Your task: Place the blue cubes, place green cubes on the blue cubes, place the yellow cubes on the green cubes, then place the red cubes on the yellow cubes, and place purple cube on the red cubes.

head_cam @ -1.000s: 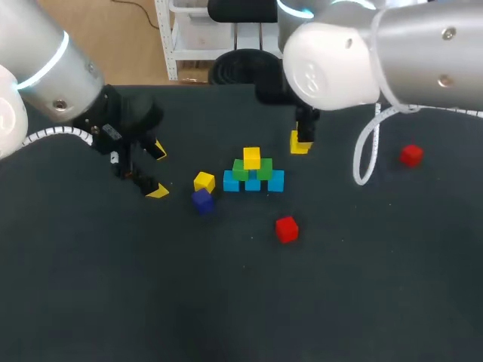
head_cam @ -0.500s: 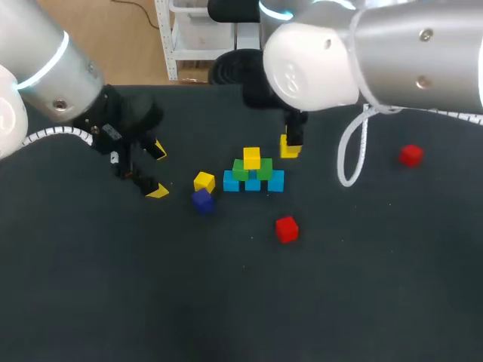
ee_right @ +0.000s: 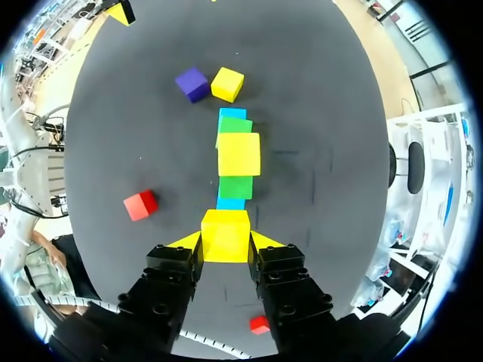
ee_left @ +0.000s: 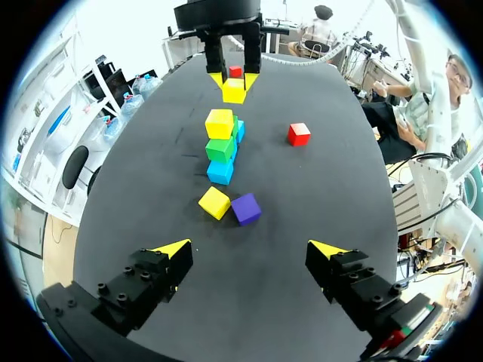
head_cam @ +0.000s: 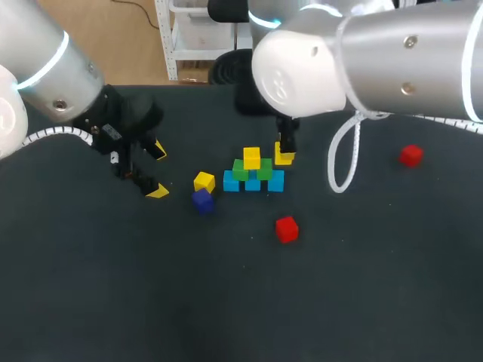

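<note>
- The right tool [ee_right: 225,243] is clamped on a yellow cube [ee_right: 225,234], at 2 o'clock of the stack [head_cam: 252,172] in the head view.
- The left tool [ee_left: 250,248] is spread wide and holds nothing.
- Best to square the cube over the green cubes [head_cam: 264,170], lower it gently, and release only once it is seated.

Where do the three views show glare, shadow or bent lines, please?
Head view: even light, barely any shadow by the cube stack; the right arm shows a pale sheen. Left wrist view: the table bows into an oval. Right wrist view: the same bowing; the held yellow cube is evenly lit, without glare.
</note>
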